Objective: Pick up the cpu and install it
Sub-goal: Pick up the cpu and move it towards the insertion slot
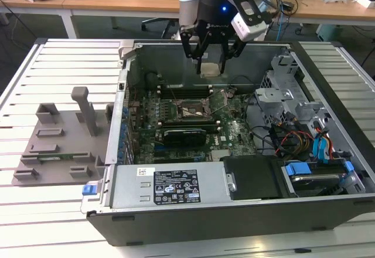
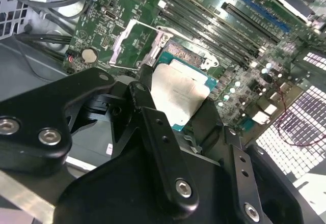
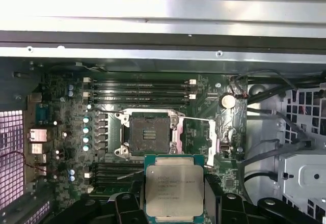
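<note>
first wrist view puts the cpu (image 3: 174,191) closest to me, silvery top facing the camera, pinched at its edges between the black fingers (image 3: 126,204) of the claw (image 3: 174,206). past it i see the bare socket (image 3: 149,135) on the green motherboard (image 3: 61,132), its metal frame (image 3: 213,141) swung open. in the exterior view the claw (image 1: 211,65) hangs over the open computer case (image 1: 234,211), well apart from the grey tray (image 1: 58,146) on the worktop (image 1: 58,58) at the exterior view's left.
</note>
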`<state>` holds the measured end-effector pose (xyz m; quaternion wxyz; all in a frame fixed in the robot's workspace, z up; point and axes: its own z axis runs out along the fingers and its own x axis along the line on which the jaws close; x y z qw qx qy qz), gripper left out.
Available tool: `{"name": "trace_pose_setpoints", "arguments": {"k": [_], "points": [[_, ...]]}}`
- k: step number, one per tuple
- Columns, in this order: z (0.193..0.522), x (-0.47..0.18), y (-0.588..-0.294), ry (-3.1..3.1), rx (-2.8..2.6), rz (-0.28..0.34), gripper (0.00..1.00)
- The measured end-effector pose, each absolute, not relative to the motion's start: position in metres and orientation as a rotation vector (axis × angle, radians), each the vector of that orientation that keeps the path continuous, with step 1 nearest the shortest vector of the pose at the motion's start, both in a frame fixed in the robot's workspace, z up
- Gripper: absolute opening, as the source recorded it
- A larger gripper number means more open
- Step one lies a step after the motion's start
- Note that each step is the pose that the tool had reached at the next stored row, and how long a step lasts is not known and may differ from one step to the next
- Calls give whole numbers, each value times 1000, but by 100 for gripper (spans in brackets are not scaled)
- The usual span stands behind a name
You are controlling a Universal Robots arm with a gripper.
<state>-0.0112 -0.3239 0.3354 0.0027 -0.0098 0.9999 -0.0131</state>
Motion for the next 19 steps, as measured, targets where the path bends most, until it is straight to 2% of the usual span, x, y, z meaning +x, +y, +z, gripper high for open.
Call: {"name": "trace_pose_setpoints", "arguments": {"k": [19], "points": [[317,-17,-319,3136,-31,-42,55]]}}
